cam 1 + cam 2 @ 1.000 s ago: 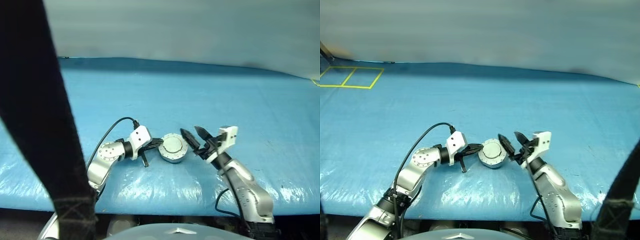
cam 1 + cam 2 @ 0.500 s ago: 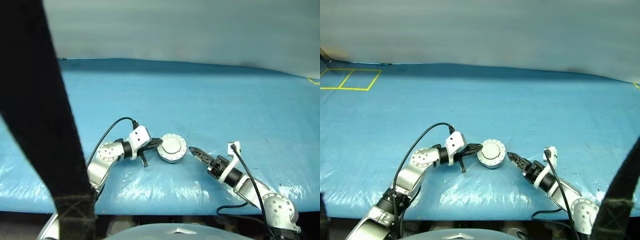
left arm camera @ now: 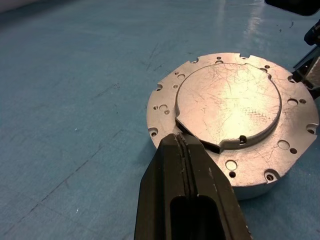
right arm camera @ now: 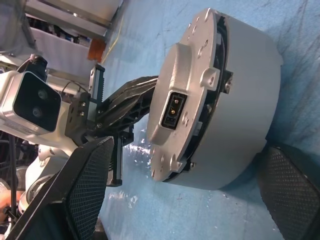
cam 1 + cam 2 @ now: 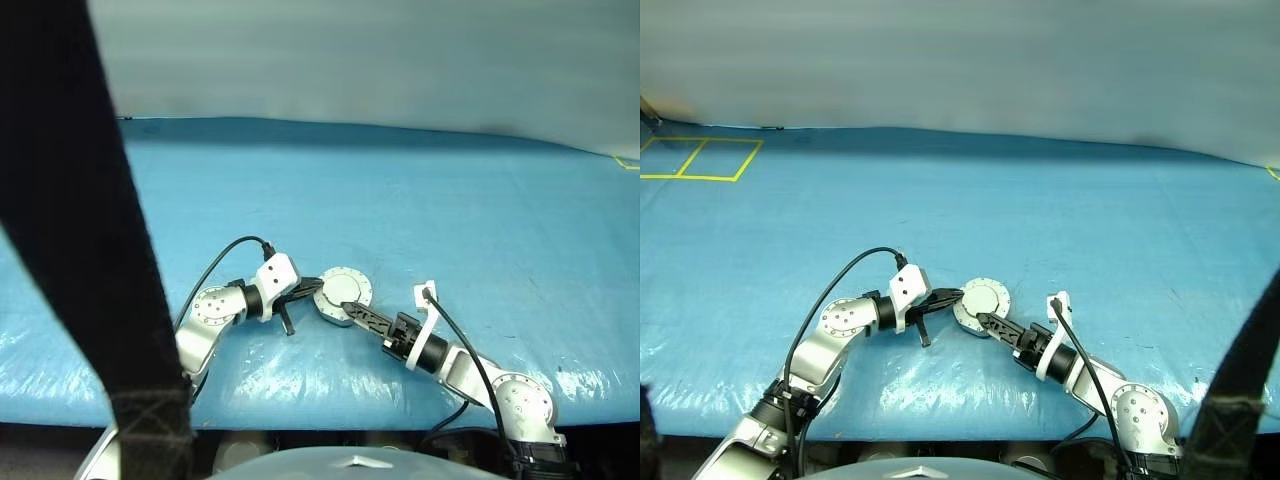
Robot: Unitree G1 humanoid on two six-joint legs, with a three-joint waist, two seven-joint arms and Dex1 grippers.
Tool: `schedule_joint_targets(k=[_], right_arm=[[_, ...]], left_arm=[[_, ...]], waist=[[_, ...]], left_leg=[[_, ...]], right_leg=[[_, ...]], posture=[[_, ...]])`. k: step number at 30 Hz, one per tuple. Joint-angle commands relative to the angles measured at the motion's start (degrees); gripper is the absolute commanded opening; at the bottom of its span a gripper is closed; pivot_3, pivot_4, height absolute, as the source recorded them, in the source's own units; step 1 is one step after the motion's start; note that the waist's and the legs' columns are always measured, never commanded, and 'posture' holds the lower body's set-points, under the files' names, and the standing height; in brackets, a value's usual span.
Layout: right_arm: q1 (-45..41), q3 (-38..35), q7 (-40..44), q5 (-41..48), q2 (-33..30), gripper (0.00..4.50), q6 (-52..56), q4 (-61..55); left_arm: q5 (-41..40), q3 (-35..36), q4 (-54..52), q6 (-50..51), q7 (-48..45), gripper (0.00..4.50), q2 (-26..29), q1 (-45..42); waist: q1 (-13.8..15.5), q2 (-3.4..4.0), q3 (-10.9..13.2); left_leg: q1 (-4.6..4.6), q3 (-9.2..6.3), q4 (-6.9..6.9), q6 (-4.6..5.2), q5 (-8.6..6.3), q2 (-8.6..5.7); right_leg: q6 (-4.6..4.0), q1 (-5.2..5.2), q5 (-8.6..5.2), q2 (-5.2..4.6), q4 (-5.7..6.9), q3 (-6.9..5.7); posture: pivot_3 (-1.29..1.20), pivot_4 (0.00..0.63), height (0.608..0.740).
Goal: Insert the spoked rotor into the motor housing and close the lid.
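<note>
The lid (image 3: 227, 100), smooth pale silver with a notched rim, sits closed on top of the grey motor housing (image 4: 245, 75) near the table's front edge (image 5: 344, 293). The spoked rotor is hidden. My left gripper (image 5: 312, 290) is shut, and its fingertips (image 3: 181, 150) press against the lid's left rim. My right gripper (image 5: 352, 312) reaches in low from the front right and is open. Its two meshed fingers (image 4: 85, 190) stand on either side of the housing with a small gap to it.
A blue tarp (image 5: 450, 200) covers the table, and its front edge lies just below the arms. A black strap (image 5: 70, 200) hangs across the left of the left eye view. Yellow tape lines (image 5: 700, 155) mark the far left. A black cable (image 5: 225, 250) loops over my left wrist.
My right gripper has dropped, rolled and swung left, from open beside the motor's right side to straddling its front right. The left gripper and the motor have stayed put.
</note>
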Motion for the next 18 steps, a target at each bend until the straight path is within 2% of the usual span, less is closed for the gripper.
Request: schedule_joint_targets(k=[1,6,9,18], right_arm=[[0.85,-0.43,-0.23,-1.08,1.02,4.09,-1.55,1.00],[1.68,-0.12,1.34,-1.30,0.91,2.57,-2.36,-0.12],[1.46,0.49,1.89,-1.29,1.26,1.96,-2.49,-1.03],[-0.23,1.13,2.04,-2.45,3.87,1.88,-4.12,-0.44]], left_arm=[[2.16,-2.00,1.80,1.54,-0.49,0.00,0.67,1.49],[2.20,-2.19,2.16,1.25,-0.63,0.00,0.63,1.59],[2.15,-2.08,2.25,1.12,-0.84,0.00,0.59,1.60],[1.29,-0.78,0.93,1.22,-0.64,0.00,0.61,2.04]], waist=[[-0.02,0.01,0.00],[0.07,0.04,0.00],[0.11,0.07,0.01],[-0.08,0.12,0.03]], left_leg=[[0.00,0.00,0.00,0.00,0.00,0.00],[-0.03,0.01,0.00,0.00,0.00,-0.02],[-0.03,0.00,0.02,0.00,0.01,-0.02],[-0.02,0.00,0.08,-0.01,0.02,-0.01]], right_leg=[[0.00,0.00,0.00,0.00,0.00,0.00],[0.01,-0.01,0.00,0.00,0.00,0.00],[0.03,-0.01,0.02,-0.01,0.01,-0.01],[0.06,-0.02,0.05,-0.02,0.03,0.03]], posture=[[0.00,0.150,0.740],[0.00,0.150,0.740],[0.00,0.150,0.740],[0.00,0.150,0.740]])
